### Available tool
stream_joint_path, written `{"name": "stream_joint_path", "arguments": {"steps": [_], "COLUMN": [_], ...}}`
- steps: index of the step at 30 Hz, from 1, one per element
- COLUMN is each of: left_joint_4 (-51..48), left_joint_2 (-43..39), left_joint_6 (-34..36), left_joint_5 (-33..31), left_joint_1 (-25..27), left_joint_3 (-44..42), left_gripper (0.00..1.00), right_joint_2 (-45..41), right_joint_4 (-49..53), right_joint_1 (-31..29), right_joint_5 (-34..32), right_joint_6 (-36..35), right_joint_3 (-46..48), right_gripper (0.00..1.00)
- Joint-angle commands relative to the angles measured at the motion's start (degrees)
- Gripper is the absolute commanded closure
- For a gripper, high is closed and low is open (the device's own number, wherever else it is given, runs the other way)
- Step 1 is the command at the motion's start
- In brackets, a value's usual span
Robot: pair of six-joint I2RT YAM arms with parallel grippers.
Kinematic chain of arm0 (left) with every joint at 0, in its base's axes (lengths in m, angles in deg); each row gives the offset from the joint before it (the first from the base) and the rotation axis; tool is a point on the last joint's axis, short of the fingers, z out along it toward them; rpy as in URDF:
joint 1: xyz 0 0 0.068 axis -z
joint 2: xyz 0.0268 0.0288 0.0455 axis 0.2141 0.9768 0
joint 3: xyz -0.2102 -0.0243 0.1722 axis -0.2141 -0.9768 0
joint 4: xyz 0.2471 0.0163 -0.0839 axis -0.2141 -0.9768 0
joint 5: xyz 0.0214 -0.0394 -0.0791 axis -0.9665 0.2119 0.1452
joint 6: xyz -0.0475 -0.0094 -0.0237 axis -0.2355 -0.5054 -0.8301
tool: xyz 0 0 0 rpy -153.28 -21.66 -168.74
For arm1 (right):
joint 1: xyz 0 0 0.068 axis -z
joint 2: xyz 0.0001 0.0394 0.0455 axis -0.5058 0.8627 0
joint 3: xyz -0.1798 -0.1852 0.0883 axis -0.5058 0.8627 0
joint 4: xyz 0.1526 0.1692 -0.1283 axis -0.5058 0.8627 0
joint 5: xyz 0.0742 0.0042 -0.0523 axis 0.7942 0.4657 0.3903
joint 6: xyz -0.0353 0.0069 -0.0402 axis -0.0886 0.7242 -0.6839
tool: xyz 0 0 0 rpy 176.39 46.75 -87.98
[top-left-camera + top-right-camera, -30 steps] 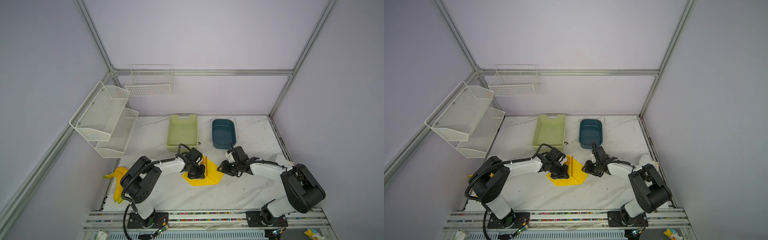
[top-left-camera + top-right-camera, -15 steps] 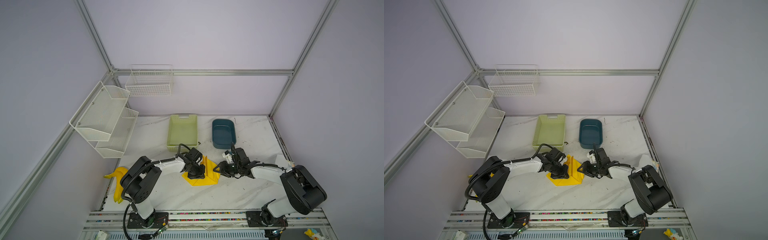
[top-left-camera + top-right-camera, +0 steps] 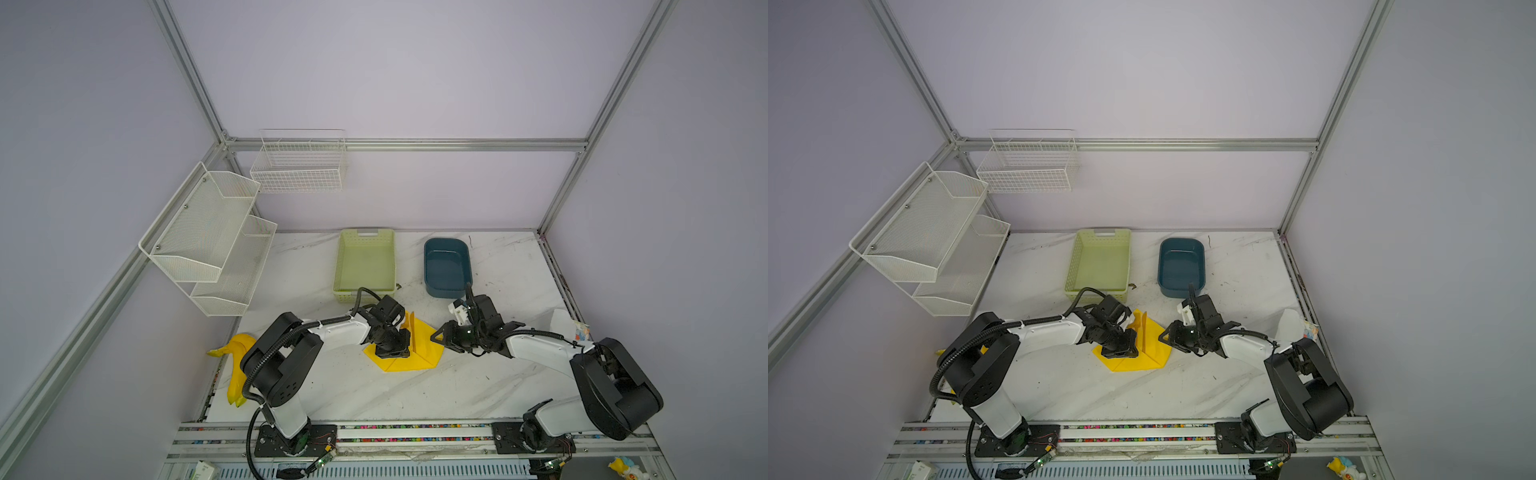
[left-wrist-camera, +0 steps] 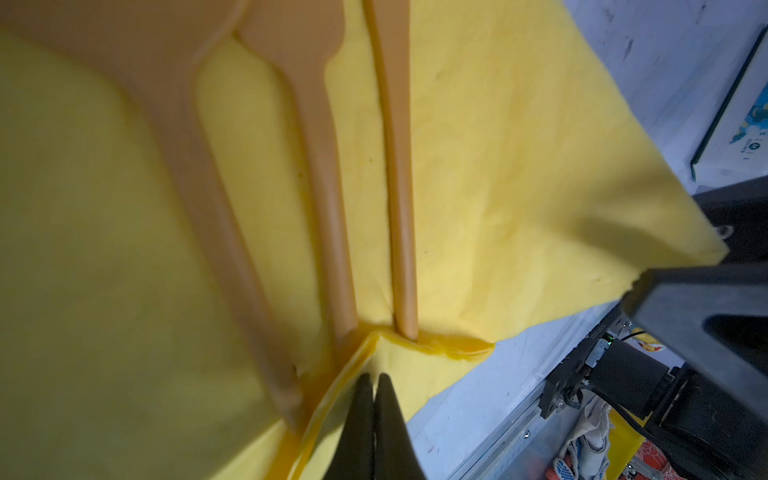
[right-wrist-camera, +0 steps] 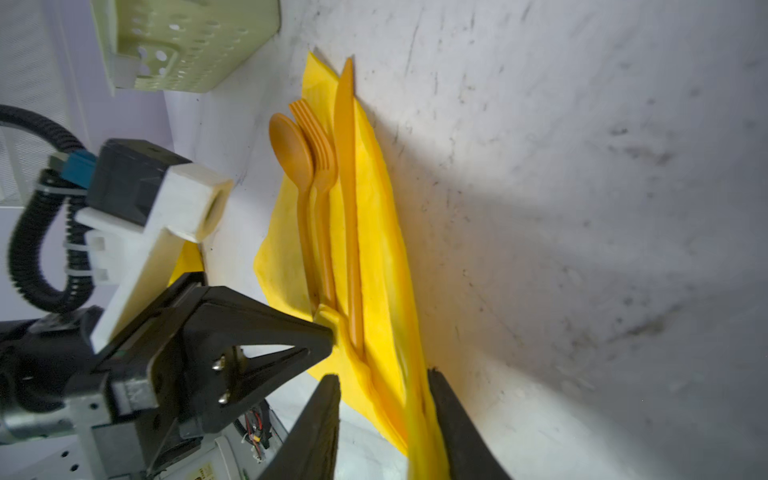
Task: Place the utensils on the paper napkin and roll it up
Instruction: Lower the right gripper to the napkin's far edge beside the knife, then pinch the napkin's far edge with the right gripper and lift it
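The yellow paper napkin (image 3: 422,355) (image 3: 1154,353) lies partly folded at mid-table. The utensils (image 3: 412,332) (image 3: 1143,332) lie side by side on it: spoon (image 5: 291,153), fork (image 5: 320,141) and knife (image 5: 347,166). Their handles (image 4: 324,187) run toward a folded-over napkin corner. My left gripper (image 3: 392,353) (image 4: 374,380) is shut, its tips pressing on that folded corner by the handle ends. My right gripper (image 3: 436,336) (image 5: 382,386) sits at the napkin's right edge. Its jaws stand apart with the raised napkin edge (image 5: 415,415) between them, lying against one finger.
A green basket (image 3: 365,266) and a blue bin (image 3: 446,266) stand behind the napkin. A yellow banana toy (image 3: 237,365) lies at the table's left edge. White wire shelves (image 3: 208,232) hang on the left wall. A white card (image 3: 565,324) lies at the right edge.
My right gripper has moved left to the napkin's right edge, and its jaws have narrowed around the lifted paper. The left gripper has stayed put, pressing the napkin.
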Motion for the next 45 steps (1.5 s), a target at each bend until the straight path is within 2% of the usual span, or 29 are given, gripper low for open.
{"name": "stream_joint_path", "arguments": {"steps": [1,17,25,45], "left_joint_4": [-0.17,-0.1,-0.11,-0.11], "left_joint_2": [-0.68,-0.04,0.31,0.31], "left_joint_6": [0.89,0.9,0.88,0.81], "left_joint_5": [-0.23,-0.03,0.14,0.39], "left_joint_1": [-0.02,-0.02,0.03,-0.02], "left_joint_3": [2.65,2.64,2.73,2.82], "left_gripper": [0.95,0.95,0.95,0.95], "right_joint_2": [-0.43,-1.59,-2.3,0.54], "right_joint_4": [7.06,10.77,10.64,10.24], "right_joint_1": [0.28,0.17,-0.42,-6.6], "right_joint_5": [-4.12,-3.13,-1.35,-3.2], "right_joint_6": [-2.49,-4.48,-3.31,1.11], "right_joint_3": [-2.15,-5.38,-6.31,-11.56], "right_gripper": [0.64,0.97,0.98,0.98]}}
